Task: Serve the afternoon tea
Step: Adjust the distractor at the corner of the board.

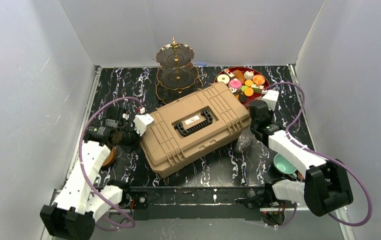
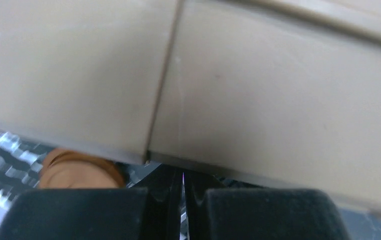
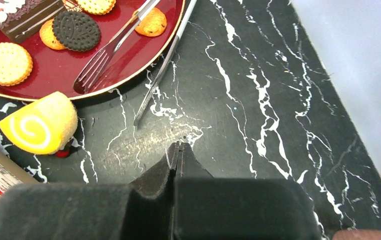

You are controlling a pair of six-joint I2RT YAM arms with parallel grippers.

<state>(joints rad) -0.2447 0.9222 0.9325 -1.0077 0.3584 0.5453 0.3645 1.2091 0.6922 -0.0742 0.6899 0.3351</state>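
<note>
Facing the tan case (image 2: 228, 90), the left claw (image 2: 183, 187) is hanging closed, empty; the right claw (image 3: 177, 152) likewise near the red plate (image 3: 53, 70).

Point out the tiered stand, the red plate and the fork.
tiered stand (image 1: 177, 74), top view, middle tier.
red plate (image 3: 48, 71), right wrist view, bare inner surface.
fork (image 3: 117, 43), right wrist view, neck above the tines.
</note>
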